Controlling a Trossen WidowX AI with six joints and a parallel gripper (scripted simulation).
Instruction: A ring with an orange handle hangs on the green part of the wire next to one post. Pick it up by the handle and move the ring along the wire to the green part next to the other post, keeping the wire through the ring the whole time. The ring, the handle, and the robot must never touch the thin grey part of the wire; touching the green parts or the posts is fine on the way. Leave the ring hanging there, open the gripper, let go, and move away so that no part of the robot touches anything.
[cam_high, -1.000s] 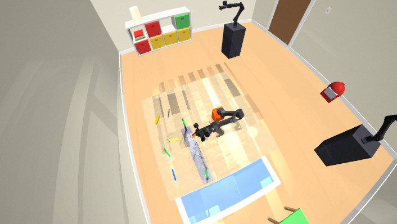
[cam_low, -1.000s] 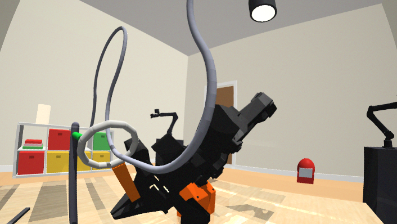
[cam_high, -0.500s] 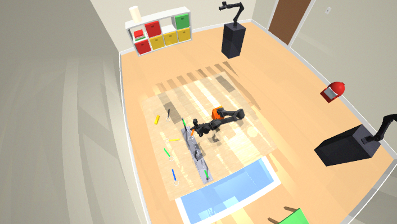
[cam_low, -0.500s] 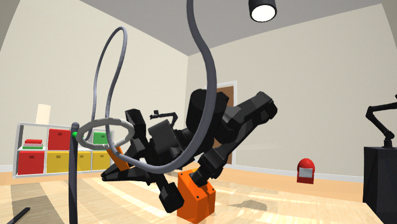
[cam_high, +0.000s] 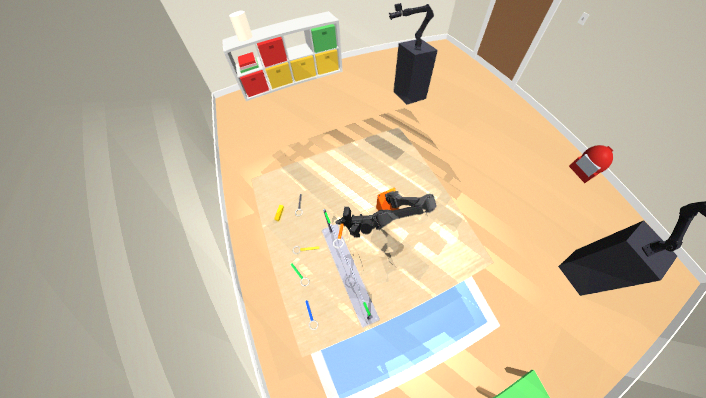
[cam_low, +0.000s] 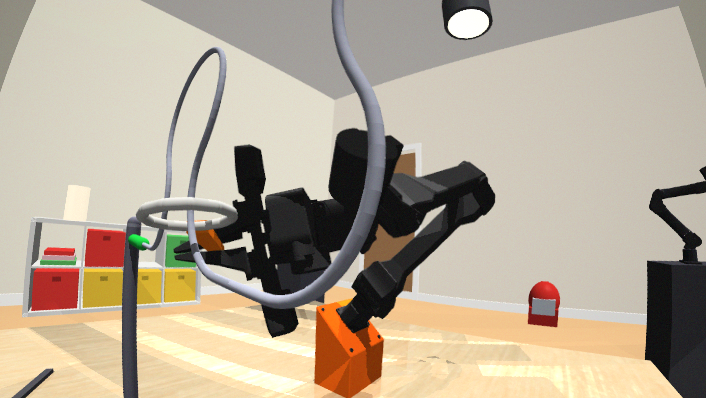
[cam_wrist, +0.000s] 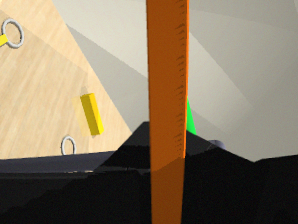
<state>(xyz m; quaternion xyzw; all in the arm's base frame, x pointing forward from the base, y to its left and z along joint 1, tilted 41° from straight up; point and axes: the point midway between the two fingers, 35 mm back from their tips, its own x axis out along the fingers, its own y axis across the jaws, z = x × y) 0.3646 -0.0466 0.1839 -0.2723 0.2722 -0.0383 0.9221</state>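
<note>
My gripper (cam_high: 342, 223) (cam_low: 181, 253) (cam_wrist: 154, 131) is shut on the orange handle (cam_high: 341, 231) (cam_low: 212, 240) (cam_wrist: 168, 70). The pale ring (cam_high: 338, 243) (cam_low: 143, 214) lies nearly flat in the exterior view. The thin grey wire (cam_low: 377, 150) passes through it on a steep stretch left of its low bend. Whether ring or fingers touch the wire cannot be told. One green part (cam_high: 327, 217) (cam_low: 138, 242) (cam_wrist: 191, 122) is on the post (cam_low: 130, 310) just left of the ring. The other green part (cam_high: 367, 309) is at the near post. The wrist view does not show the ring.
Loose ringed handles in yellow (cam_high: 310, 248), green (cam_high: 297, 271) and blue (cam_high: 309, 310) lie on the table, with a grey one (cam_high: 300, 201) and a yellow block (cam_high: 279, 212) (cam_wrist: 92, 114). The wire's tall loop (cam_low: 220, 65) rises above the ring.
</note>
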